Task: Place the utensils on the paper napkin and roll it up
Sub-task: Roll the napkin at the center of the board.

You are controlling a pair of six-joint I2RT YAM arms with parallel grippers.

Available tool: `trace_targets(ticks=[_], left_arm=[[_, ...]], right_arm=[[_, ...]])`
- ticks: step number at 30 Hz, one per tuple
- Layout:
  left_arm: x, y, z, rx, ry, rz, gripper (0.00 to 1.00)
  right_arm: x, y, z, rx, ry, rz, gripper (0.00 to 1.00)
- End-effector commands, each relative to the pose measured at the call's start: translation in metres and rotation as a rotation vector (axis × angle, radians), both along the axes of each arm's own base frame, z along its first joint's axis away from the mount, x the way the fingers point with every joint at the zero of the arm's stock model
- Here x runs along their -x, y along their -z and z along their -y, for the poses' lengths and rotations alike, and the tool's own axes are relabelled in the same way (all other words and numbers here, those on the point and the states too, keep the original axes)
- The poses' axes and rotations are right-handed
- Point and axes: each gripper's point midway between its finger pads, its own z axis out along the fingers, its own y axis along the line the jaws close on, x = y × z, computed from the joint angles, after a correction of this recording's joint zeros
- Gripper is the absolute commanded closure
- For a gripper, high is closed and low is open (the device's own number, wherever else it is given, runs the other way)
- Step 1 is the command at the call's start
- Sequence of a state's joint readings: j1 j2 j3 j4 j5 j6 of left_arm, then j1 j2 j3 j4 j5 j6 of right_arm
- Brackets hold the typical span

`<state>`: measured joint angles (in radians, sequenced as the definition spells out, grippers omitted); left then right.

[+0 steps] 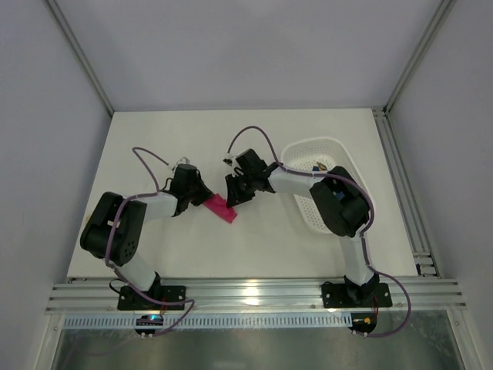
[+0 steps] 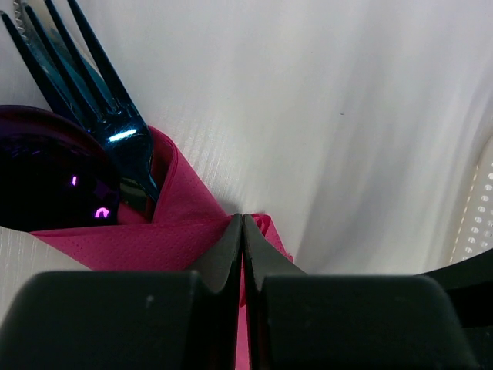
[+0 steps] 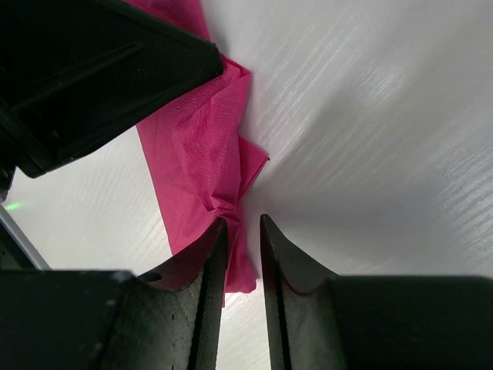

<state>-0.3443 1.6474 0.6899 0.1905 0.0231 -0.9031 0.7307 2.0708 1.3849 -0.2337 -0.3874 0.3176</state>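
**Flagging a loose wrap and slip-out risk at the bundle**

Left gripper [image 2: 243,231] is clenching on a corner fold of the paper napkin [image 2: 185,208]; pink is showing between the closed pads. The napkin is lying mid-table [image 1: 254,254] between the two grippers. It is wrapping the utensils [image 2: 54,185], whose heads are sticking out of its far end. Right gripper [image 3: 240,231] is hanging released, jaws narrowly parted over a crumpled fold and, as far as its own view is showing, not pinching it.

Risks, judged:
- The wrap is looking loose and creased, so a pull by the left gripper is risking a tear in the thin paper, or dragging the bundle instead of tightening it.
- The glossy utensils are likely sliding out of the open end if the roll is getting tilted.
- The grippers are working close together, so a closing move is risking a knock.

Counting:
- Napkin: 1.
- Fork [image 2: 115,116]: 1.
- Spoon [image 2: 38,169]: 1.
- A serrated edge behind the fork is suggesting a third utensil, unconfirmed.
- Grippers: 2.
- Farther right, basket [image 1: 304,212]: 1, contents too small to be telling.
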Motion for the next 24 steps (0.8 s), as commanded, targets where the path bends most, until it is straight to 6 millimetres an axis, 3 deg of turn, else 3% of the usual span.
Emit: trace_targets(ticks=[1, 8, 15, 24], left_arm=[[0.017, 0.023, -0.006, -0.052, 0.036, -0.088, 1.0], [0.017, 0.022, -0.007, -0.065, 0.042, -0.089, 1.0], [0.017, 0.021, -0.008, -0.077, 0.045, -0.093, 1.0], [0.019, 0.022, -0.007, -0.071, 0.052, -0.1, 1.0]], right_arm=[[-0.015, -0.004, -0.002, 0.026, -0.008, 0.058, 0.72], [-0.01, -0.005, -0.012, 0.009, -0.063, 0.071, 0.68], [-0.021, -0.004, 0.02, 0.137, 0.053, 0.19, 0.66], [-0.011, -0.054, 0.0, 0.015, -0.074, 0.345, 0.57]])
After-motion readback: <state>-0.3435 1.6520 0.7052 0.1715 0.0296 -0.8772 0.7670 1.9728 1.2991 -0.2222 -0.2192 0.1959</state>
